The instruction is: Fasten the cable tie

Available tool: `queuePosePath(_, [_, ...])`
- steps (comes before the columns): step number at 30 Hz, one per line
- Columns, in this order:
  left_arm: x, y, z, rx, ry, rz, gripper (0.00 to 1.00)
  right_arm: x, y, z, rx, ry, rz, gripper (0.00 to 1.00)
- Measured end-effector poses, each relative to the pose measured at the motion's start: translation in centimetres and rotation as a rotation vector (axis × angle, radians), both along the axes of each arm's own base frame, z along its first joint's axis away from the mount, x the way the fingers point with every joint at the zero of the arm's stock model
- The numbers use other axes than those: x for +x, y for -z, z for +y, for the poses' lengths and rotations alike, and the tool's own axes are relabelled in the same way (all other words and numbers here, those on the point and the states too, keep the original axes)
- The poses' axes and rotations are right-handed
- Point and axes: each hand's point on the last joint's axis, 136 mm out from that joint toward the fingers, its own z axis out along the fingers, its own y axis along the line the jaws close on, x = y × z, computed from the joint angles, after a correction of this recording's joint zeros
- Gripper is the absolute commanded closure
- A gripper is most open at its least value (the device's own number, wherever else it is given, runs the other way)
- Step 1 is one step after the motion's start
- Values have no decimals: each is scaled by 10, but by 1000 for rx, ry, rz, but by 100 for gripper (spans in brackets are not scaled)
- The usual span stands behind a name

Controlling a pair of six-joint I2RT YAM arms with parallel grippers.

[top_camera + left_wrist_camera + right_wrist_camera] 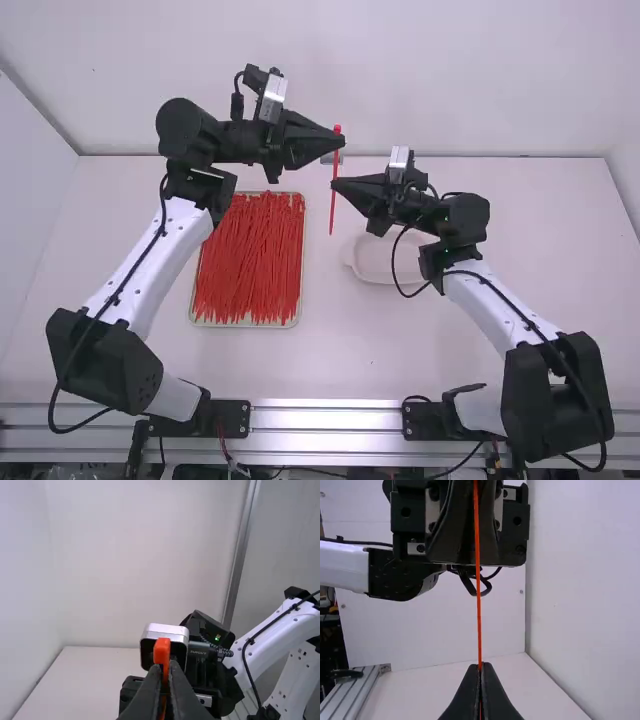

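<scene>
On your table (560, 220), just beside the tray (245, 324) of spare ties, both claws are clenched on one upright red tie (332, 210) held in the air. The left gripper (338, 150) pinches it under the head, and the right gripper (336, 185) pinches it lower. You're still presenting it, I'd judge. Next you must open the right gripper and let go of the tie with it.

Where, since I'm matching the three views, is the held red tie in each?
High view: the tie hangs upright between the left gripper and right gripper, right of the tray.
Left wrist view: the tie's head sticks out between that arm's fingers.
Right wrist view: the tie runs as a thin line from that arm's fingers to the left gripper.
Shared landmark: the left gripper, shut on the tie near its head.
</scene>
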Motion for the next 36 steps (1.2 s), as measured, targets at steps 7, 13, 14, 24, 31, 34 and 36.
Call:
queuePosePath(7, [1, 1, 0, 2, 1, 18, 98, -2, 1, 0, -5, -8, -5, 100])
queuePosePath(13, [5, 5, 0, 10, -6, 71, 98, -3, 1, 1, -5, -20, 14, 0])
queuePosePath(14, [6, 7, 0, 13, -9, 84, 98, -3, 1, 0, -5, -20, 16, 0])
queuePosePath(24, [37, 14, 27, 5, -129, 214, 98, -10, 8, 6, -63, -32, -135, 0])
queuePosePath(31, [59, 18, 49, -17, -224, 306, 98, -24, 26, 11, -152, -94, -328, 0])
queuePosePath(34, [62, 19, 50, -23, -240, 327, 98, -30, 29, 10, -168, -118, -404, 0])
queuePosePath(36, [64, 20, 50, -24, -245, 342, 98, -32, 30, 10, -174, -130, -435, 0])
